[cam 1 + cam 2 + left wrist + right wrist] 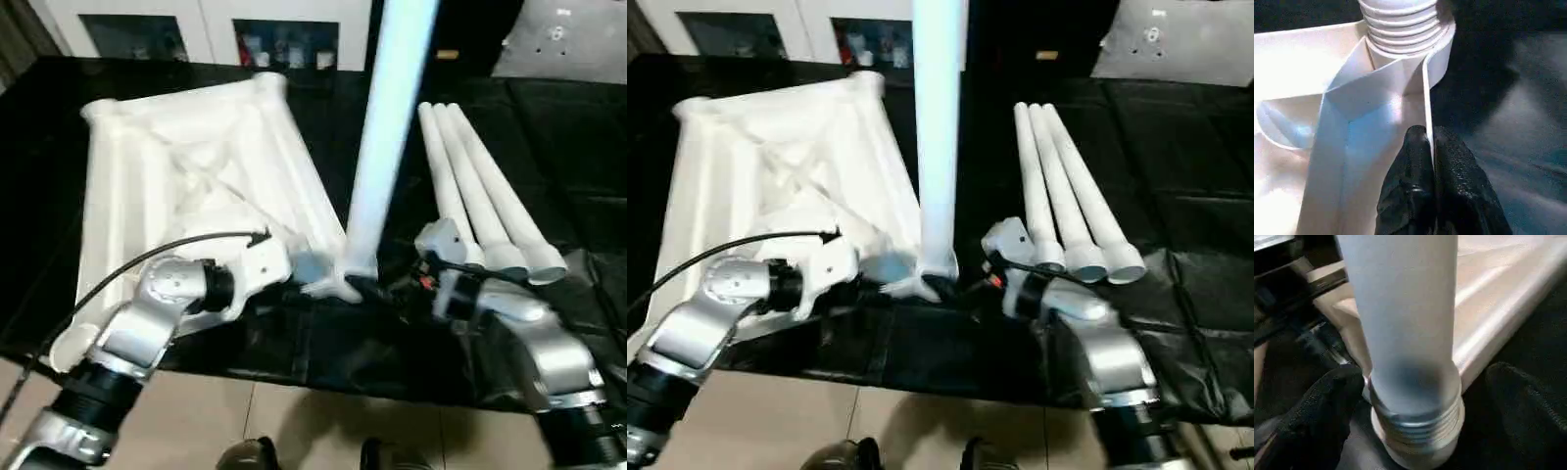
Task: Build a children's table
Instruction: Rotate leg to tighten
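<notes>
A black sheet covers the work surface (549,127), with a white glass-door cabinet (196,29) behind it at the far edge and pale floor tiles at the near side. The table top (186,166) lies upside down on the left, its ribbed, cross-braced underside facing up so the corner sockets can take the legs. One leg (387,147) stands upright in the near right corner socket, its threaded end partly seated, some rings showing above the rim. The left gripper (1427,147) is clamped shut on a thin rib of the top just beside that socket, probably to keep the top from turning or sliding. The right gripper (1415,396) has its fingers (1317,411) spread wide on either side of the leg's base, not gripping it, likely between twists. Three spare legs (480,186) lie side by side on the right, within reach of the right arm.
</notes>
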`<state>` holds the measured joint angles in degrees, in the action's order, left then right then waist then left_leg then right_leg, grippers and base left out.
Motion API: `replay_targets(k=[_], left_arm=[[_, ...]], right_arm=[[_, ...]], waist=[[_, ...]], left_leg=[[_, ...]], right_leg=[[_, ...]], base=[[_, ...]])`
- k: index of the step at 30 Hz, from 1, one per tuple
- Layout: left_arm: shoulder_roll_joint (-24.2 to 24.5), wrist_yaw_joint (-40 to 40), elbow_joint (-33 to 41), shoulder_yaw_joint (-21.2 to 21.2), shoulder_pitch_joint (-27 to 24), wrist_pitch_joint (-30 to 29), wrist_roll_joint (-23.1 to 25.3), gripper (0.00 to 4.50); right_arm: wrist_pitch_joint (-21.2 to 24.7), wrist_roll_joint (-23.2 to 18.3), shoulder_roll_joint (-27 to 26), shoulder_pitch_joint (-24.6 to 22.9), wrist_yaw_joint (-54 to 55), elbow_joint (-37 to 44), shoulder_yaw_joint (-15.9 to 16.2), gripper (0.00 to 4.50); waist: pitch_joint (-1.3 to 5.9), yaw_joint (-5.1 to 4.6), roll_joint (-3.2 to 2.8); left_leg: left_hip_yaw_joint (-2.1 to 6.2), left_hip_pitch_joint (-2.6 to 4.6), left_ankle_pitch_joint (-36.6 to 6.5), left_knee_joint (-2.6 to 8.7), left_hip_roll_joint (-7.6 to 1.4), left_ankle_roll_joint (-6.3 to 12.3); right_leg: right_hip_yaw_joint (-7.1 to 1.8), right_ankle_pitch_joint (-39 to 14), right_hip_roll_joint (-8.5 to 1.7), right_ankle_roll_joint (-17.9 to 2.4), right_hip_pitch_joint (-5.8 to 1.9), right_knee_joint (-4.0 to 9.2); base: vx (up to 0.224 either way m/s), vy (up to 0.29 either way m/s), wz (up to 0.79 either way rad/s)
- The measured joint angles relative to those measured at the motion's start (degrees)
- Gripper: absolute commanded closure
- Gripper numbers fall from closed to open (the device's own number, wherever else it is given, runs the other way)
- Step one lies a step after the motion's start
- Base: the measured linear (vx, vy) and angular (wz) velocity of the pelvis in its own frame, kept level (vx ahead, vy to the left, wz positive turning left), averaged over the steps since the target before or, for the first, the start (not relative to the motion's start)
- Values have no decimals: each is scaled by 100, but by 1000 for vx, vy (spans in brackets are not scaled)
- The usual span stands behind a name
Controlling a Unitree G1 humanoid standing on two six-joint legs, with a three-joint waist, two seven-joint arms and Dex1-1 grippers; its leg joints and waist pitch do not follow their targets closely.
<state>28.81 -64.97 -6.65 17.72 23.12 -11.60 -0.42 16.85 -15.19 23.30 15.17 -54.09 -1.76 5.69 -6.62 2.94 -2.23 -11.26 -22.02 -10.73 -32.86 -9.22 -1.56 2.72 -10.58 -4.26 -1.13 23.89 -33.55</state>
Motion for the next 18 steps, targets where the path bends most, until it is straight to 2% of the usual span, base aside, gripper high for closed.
replay_targets(k=[5,11,13,17,18], left_arm=[[248,-701,-441,165,185,606,-120,450],[331,-1215,-817,351,382,1195,-117,450],[339,-1321,-892,412,433,1370,-115,450],[340,-1512,-1040,525,546,1678,-112,450],[339,-1550,-1094,548,584,1735,-110,450]], right_arm=[[-280,-14,494,69,-1016,-24,430,7],[-626,29,531,382,-1653,-256,756,7],[-664,66,505,462,-1743,-355,848,24],[-753,122,491,514,-1935,-472,1002,24],[-755,122,484,537,-1987,-539,1028,52]], waist=[[0,51,0],[-1,59,2],[-2,63,6],[-2,62,6],[-2,60,6]], left_leg=[[-1,1,-5,-38,-5,6],[-1,3,-19,-72,-12,-18],[-3,2,-19,-75,-11,-18],[-6,1,-13,-74,-10,1],[-7,1,-10,-73,-10,5]], right_leg=[[-3,-1,-3,0,4,-47],[-3,6,-4,-11,-8,-63],[-4,6,-6,-11,-11,-61],[-4,6,-8,-11,-10,-59],[-4,6,-8,-11,-9,-60]], base=[[0,0,0],[0,0,0],[0,0,0],[0,0,0],[0,0,0]])
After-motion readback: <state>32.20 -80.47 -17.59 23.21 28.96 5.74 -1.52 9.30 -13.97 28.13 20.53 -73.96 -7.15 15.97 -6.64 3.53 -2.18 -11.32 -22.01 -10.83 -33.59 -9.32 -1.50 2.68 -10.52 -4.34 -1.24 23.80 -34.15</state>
